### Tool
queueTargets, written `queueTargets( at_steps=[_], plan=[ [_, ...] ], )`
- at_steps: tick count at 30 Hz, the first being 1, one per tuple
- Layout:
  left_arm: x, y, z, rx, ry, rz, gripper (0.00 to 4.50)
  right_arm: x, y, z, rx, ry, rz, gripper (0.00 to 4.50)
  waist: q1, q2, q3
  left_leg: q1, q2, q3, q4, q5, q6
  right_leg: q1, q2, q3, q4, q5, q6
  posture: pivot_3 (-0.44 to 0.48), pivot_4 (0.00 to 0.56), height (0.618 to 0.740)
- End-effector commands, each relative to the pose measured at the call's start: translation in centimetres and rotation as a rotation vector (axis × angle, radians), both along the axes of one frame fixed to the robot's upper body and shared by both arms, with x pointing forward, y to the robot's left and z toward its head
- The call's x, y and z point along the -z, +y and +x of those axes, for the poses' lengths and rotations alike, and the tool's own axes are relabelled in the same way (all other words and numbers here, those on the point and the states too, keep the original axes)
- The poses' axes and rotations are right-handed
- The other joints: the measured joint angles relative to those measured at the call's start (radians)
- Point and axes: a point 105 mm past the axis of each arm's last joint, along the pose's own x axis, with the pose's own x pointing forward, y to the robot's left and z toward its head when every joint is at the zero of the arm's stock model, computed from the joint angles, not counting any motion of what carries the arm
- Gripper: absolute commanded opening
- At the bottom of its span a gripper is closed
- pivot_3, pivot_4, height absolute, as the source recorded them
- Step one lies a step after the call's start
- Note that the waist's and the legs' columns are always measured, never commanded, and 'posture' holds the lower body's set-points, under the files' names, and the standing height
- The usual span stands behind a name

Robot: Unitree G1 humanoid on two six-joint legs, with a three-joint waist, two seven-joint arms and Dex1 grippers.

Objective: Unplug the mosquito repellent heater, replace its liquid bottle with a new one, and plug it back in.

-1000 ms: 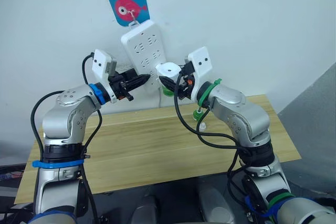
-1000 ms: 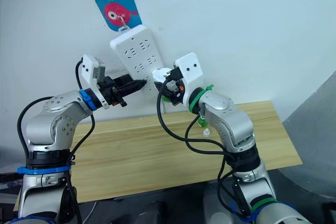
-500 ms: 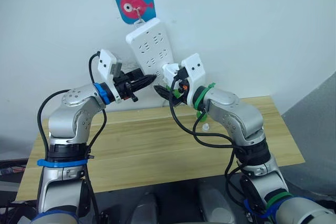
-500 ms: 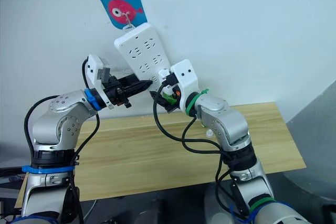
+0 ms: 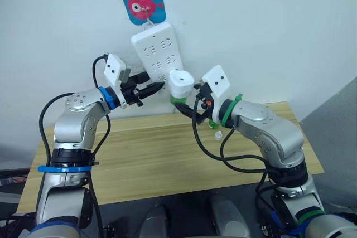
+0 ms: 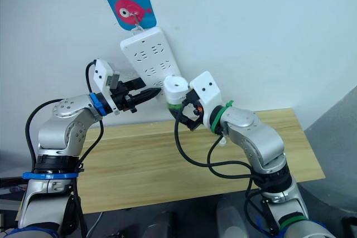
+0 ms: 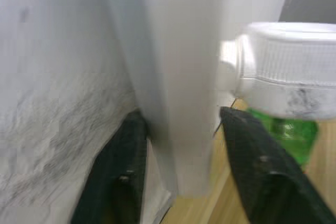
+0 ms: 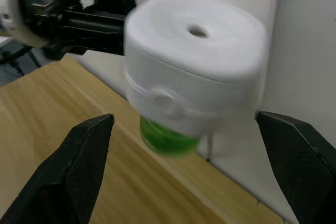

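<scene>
Both pincers are raised at the far wall. Left gripper (image 7: 178, 182) is opening around the lower edge of the long white plastic power strip (image 5: 157, 53), letting go of it. Right gripper (image 8: 197, 177) is spread wide, clear of the small white rounded mosquito repellent heater (image 5: 181, 85), which is seated in the strip with its green liquid bottle (image 8: 165, 139) beneath. Plugging back in appears finished; withdrawal of both arms is judged next.

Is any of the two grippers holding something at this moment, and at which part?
The left gripper is letting go of the power strip at its lower end, one finger on each side. The right gripper is open and holds nothing; the heater sits between its fingers, untouched.
</scene>
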Motion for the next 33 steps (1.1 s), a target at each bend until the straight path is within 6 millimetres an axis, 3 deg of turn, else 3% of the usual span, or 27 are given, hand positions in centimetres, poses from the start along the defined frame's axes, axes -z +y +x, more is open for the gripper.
queueTargets(
  at_steps=[1,3,4,11,14,16,20,25,33],
  plan=[
    [-0.9,1.3,-0.2,-0.021,-0.053,0.043,3.77,-0.8,-0.4,-1.2,-0.043,-0.042,0.001,4.50,0.000,0.000,0.000,0.000,0.000,0.000,0.000,0.000,0.000,0.000,0.000,0.000,0.000,0.000,0.000,-0.179,0.172,0.734],
    [-1.1,2.3,0.0,-0.061,-0.070,0.062,4.40,-0.7,-0.6,-1.4,-0.049,-0.047,-0.010,4.50,0.000,0.000,0.000,0.000,0.000,0.000,0.000,0.000,0.000,0.000,0.000,0.000,0.000,0.000,0.000,-0.177,0.171,0.734],
    [-1.2,2.7,0.1,-0.075,-0.075,0.067,4.48,-0.6,-0.7,-1.5,-0.051,-0.048,-0.013,4.50,0.000,0.000,0.000,0.000,0.000,0.000,0.000,0.000,0.000,0.000,0.000,0.000,0.000,0.000,0.000,-0.177,0.171,0.734],
    [-0.2,5.5,-1.5,-0.114,-0.052,0.151,4.48,-0.7,-0.1,-3.2,-0.146,-0.085,-0.012,4.50,0.001,0.000,0.000,0.000,0.000,0.000,0.000,0.000,0.000,0.000,0.000,0.000,0.000,0.000,0.000,-0.147,0.164,0.734],
    [0.6,6.2,-3.3,-0.080,-0.016,0.193,4.50,-1.0,0.2,-3.8,-0.185,-0.108,0.011,3.87,0.002,0.000,0.000,0.000,0.001,0.000,-0.001,0.000,0.000,0.000,0.001,0.000,0.000,0.000,0.000,-0.132,0.161,0.734],
    [1.4,6.4,-5.2,-0.019,0.004,0.252,4.50,-1.1,0.4,-4.2,-0.214,-0.123,0.022,3.21,0.003,-0.001,0.000,0.000,0.001,0.000,-0.001,0.000,0.000,0.000,0.000,0.000,0.000,0.000,0.000,-0.119,0.160,0.734],
    [2.6,5.0,-9.0,0.102,0.073,0.256,4.50,-1.1,1.1,-4.5,-0.243,-0.158,0.037,1.88,0.013,-0.001,-0.001,0.001,0.001,0.000,-0.001,0.000,0.000,0.000,0.000,0.001,0.000,0.000,0.000,-0.091,0.159,0.734],
    [2.7,2.7,-11.6,0.152,0.028,0.230,4.50,-0.8,2.2,-3.3,-0.199,-0.196,0.054,0.02,0.044,-0.002,-0.001,0.001,0.002,0.000,0.000,-0.002,0.003,0.000,0.000,0.001,0.001,0.000,0.000,-0.068,0.159,0.734],
    [2.9,0.8,-13.6,0.166,-0.004,0.183,4.50,-0.5,3.7,-1.6,-0.159,-0.236,0.047,0.02,0.068,-0.004,-0.002,0.003,0.002,0.001,0.000,-0.002,0.003,0.000,0.001,0.001,0.004,0.000,0.000,-0.047,0.161,0.734]
  ],
)
